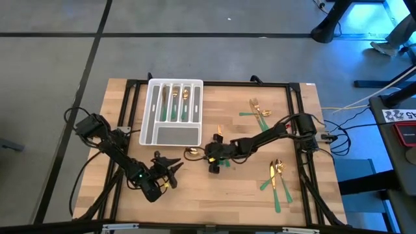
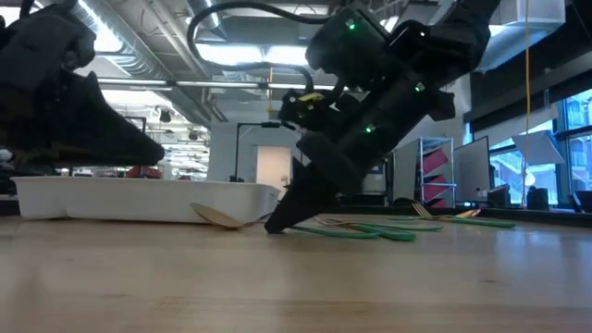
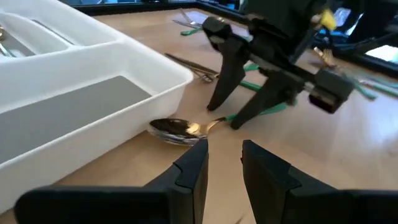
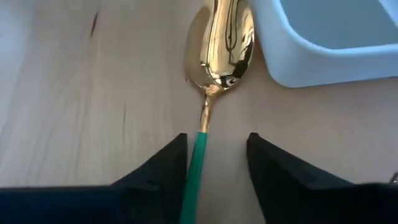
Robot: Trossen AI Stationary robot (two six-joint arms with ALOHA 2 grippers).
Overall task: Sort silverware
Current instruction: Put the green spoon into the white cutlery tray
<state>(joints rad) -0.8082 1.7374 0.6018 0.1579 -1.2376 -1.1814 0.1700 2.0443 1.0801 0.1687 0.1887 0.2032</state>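
Beside the white tray (image 1: 170, 135) on the counter (image 1: 227, 188), the right pincer (image 4: 216, 163) straddles a spoon (image 4: 219, 46), fingers open around its green handle. Pickup looks next: close, then lift. The left pincer (image 3: 224, 163) waits nearby, narrowly open.

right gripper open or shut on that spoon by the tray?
Open. Right gripper straddles the spoon's green handle; a gap shows on its right side in the right wrist view. Spoon lies flat on the table.
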